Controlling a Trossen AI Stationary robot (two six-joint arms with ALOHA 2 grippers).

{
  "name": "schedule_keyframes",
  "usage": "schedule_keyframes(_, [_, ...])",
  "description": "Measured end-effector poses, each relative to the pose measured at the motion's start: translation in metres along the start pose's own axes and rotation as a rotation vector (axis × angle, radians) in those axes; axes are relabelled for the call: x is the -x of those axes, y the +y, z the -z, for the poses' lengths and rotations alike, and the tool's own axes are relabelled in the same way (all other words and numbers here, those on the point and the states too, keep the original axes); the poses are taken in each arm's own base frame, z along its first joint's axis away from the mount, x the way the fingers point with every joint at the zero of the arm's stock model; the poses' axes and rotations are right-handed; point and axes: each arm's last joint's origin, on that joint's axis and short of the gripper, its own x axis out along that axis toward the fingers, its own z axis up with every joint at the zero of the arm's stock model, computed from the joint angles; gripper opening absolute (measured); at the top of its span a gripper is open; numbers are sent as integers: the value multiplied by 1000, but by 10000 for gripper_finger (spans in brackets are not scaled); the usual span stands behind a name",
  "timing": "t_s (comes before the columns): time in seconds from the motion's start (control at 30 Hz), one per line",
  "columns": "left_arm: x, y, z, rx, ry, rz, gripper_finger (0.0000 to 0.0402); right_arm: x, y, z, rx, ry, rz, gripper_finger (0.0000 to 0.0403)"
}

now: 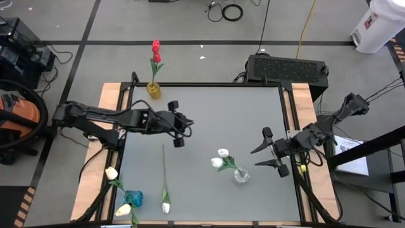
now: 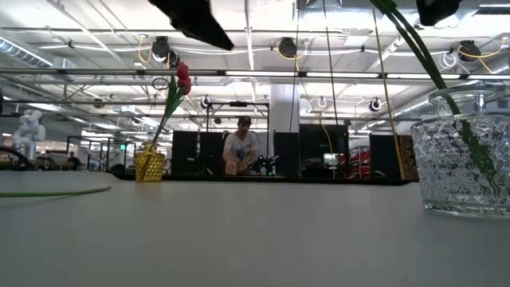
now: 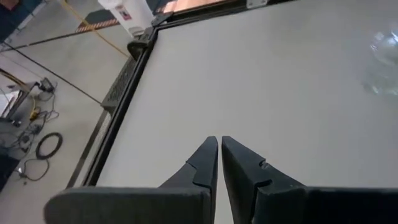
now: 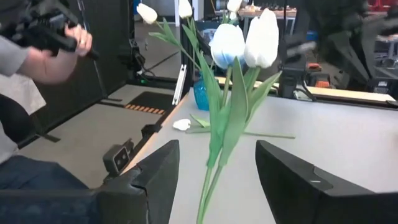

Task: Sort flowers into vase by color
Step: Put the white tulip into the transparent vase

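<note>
Two white tulips stand with their stems in a clear glass vase at the table's near right. My right gripper is open just to the right of them, level, touching nothing; in its wrist view the white heads show beyond the fingers. Red tulips stand in a yellow vase at the far left edge. Cream-yellow tulips stand in a blue vase at the near left. One white tulip lies flat on the table. My left gripper is shut and holds nothing, above the table's left middle.
A black frame edges the table. Bare table lies between the vases. A person's hand holding a controller shows beyond the table's near left corner. Another person sits far behind the table.
</note>
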Motion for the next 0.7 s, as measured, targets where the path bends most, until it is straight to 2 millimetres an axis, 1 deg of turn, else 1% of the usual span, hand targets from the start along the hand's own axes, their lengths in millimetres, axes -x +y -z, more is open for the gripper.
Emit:
schedule_keyframes(0.1, [17, 2, 3, -2, 24, 31, 40, 0, 0, 1, 4, 15, 1, 203])
schedule_keyframes(0.17, [25, 4, 5, 22, 41, 62, 59, 0, 0, 3, 7, 28, 3, 203])
schedule_keyframes(0.3, [31, 5, 18, 26, 158, 100, 121, 0, 0, 3, 9, 34, 3, 203])
schedule_keyframes(0.4, [34, 4, 28, -5, 257, 110, 167, 0, 0, 3, 14, 35, 3, 203])
schedule_keyframes(0.47, [36, 4, 34, -51, 320, 120, 189, 0, 0, 3, 23, 35, 3, 203])
schedule_keyframes(0.57, [38, 4, 39, -129, 373, 140, 204, 0, 0, 3, 46, 35, 3, 203])
schedule_keyframes(0.7, [39, 4, 41, -205, 391, 157, 207, 0, 0, 3, 60, 33, 2, 203])
